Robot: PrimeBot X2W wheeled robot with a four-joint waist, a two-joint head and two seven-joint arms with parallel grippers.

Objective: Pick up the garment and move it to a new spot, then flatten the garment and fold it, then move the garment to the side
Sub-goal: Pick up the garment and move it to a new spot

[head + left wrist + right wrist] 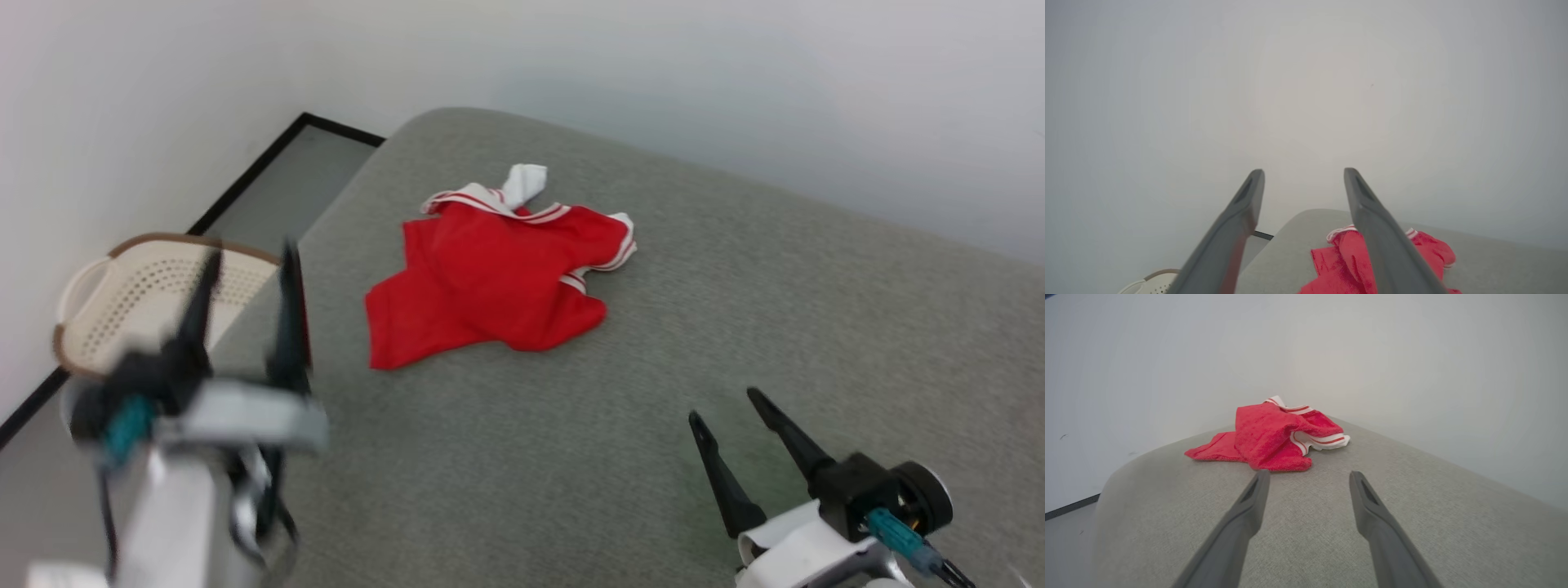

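The garment [490, 278] lies crumpled, white trim showing, toward the far side of the grey cushion [735, 286], apart from both arms, so left gripper [251, 251] & right gripper [723, 405] hang w/ fingers spread, empty, prob. readied for the first pick-up.

Soft, even light lies across the head view. The wall [694, 73] is bright and washed pale, and the garment [490, 278] throws only a thin, faint shadow along its near edge on the cushion [775, 310]. The left gripper [251, 249] is smeared with blur, while the right gripper [722, 403] is crisp. The left wrist view is hazy and low in contrast, greying toward its corners. In the right wrist view the wide lens bows the cushion's edge, and the fingers [1241, 522] close to the lens look soft.
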